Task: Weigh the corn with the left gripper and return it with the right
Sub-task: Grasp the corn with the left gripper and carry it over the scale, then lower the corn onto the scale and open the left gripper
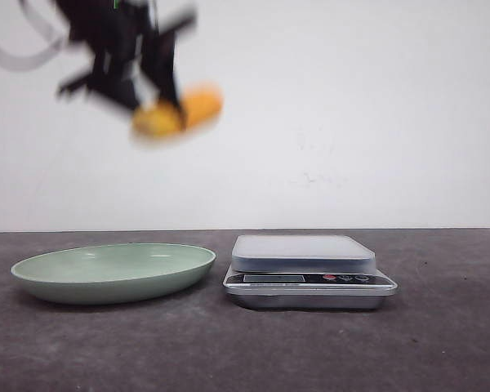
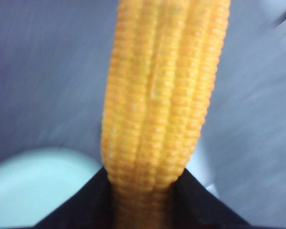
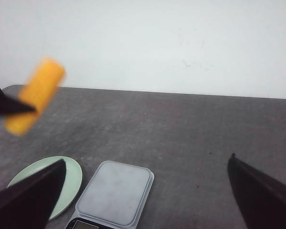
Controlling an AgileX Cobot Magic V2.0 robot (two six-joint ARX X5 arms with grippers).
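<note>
The silver scale (image 1: 309, 271) is sitting near the front of the dark table (image 1: 441, 343), a bit to the right. Just to its left the green plate (image 1: 114, 272) is lying apart from it. High above the plate, the left gripper (image 1: 147, 86) is pinching the corn (image 1: 178, 112) between its two dark fingers (image 2: 200, 205). The corn is hanging in the air, tilted and blurry. The right gripper (image 3: 148, 191) is held back, away from the scale, with its fingers spread wide apart.
</note>
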